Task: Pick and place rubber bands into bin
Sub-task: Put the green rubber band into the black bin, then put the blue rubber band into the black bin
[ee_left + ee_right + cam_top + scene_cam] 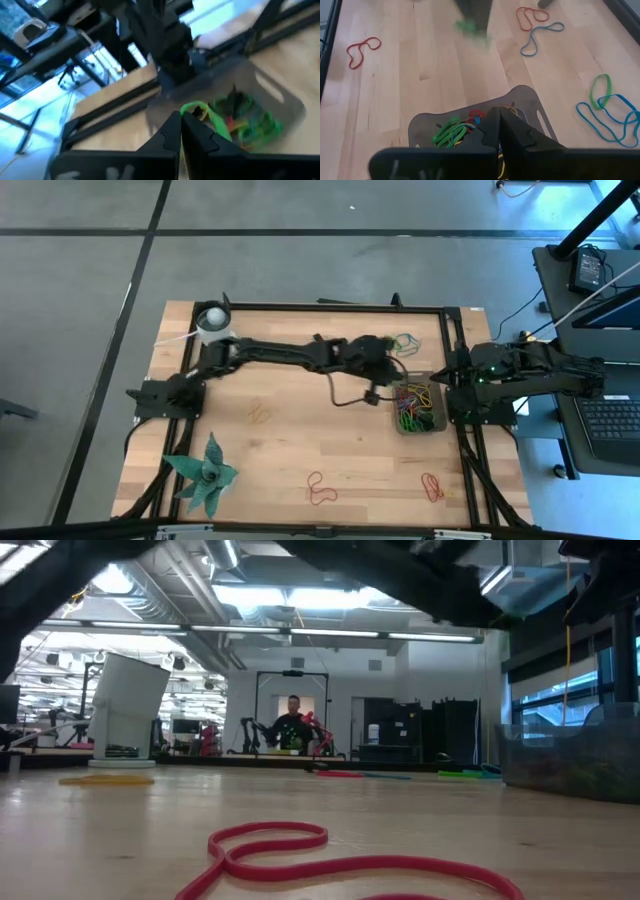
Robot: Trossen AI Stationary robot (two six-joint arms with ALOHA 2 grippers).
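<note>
We find the left gripper (181, 117) with its jaws pressed together on a green rubber band (197, 108), which hangs from the fingertips just above the bin (417, 407). In the high view this gripper (383, 388) sits at the end of the left arm, which stretches across the table (290, 450) from beside the white cup (212, 322) to the bin's far-left corner. We see the bin (280, 95) holding a tangle of green, red, yellow and blue rubber bands (245, 120). The right gripper (499, 131) has its jaws pressed together with nothing between them and waits at the right edge of the table, close beside the bin (520, 97). We note loose bands on the wood: two red ones (320, 488) near the front edge, an orange one (259, 414) toward the middle, and green and blue loops (405, 341) behind the bin. A green star-shaped object (203, 473) lies at the front-left corner.
</note>
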